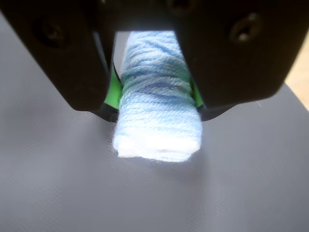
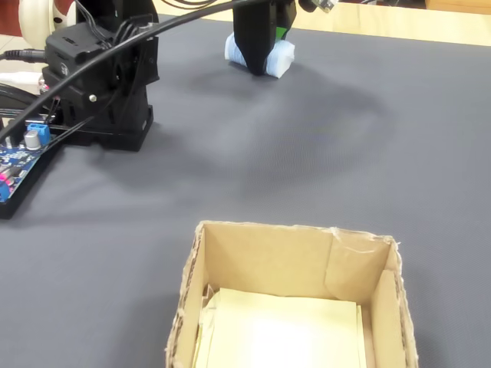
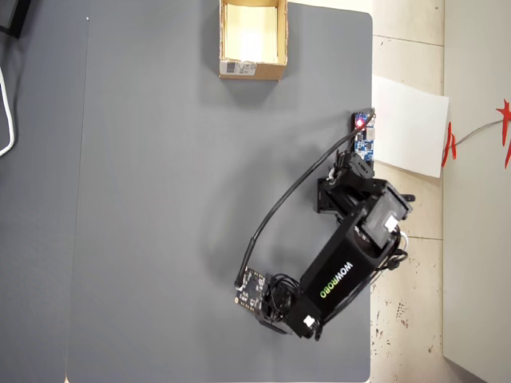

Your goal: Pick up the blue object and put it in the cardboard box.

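Note:
In the wrist view the blue object (image 1: 157, 130), a pale blue roll of yarn, fills the gap between my gripper's (image 1: 154, 104) black jaws. The green pads (image 1: 113, 92) press into both its sides, so the gripper is shut on it. In the fixed view the gripper (image 2: 261, 47) stands at the far side of the grey mat, with the roll (image 2: 282, 58) showing on either side of it, low at the mat. The cardboard box (image 2: 268, 261) sits open at the near edge, pale yellow inside. From overhead the box (image 3: 252, 69) is at the top and the roll is hidden under the arm (image 3: 343, 271).
The arm's black base (image 2: 100, 84) stands at the left of the fixed view with cables and a blue circuit board (image 2: 19, 157) beside it. Overhead, that board (image 3: 363, 136) and a white sheet (image 3: 407, 124) lie by the mat's right edge. Grey mat (image 2: 307, 153) spans between roll and box.

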`<control>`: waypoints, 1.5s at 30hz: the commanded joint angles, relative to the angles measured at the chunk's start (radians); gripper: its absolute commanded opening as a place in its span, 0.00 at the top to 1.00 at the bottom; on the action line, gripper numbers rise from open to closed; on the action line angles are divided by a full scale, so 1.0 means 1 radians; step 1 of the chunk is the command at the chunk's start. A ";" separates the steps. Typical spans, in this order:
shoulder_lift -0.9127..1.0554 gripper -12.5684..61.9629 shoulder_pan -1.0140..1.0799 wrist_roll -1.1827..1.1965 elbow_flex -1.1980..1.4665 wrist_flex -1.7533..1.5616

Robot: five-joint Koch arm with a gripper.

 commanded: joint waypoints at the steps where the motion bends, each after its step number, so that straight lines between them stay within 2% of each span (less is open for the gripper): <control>1: 0.063 0.67 0.032 -0.011 -0.028 -0.054; 9: 0.272 0.67 0.173 -0.037 0.089 -0.181; 18: 0.614 0.67 0.426 -0.098 0.328 -0.383; 23: 0.739 0.67 0.546 -0.100 0.402 -0.456; 34: 0.881 0.67 0.936 -0.221 0.499 -0.666; 45: 0.890 0.67 1.246 -0.472 0.489 -0.798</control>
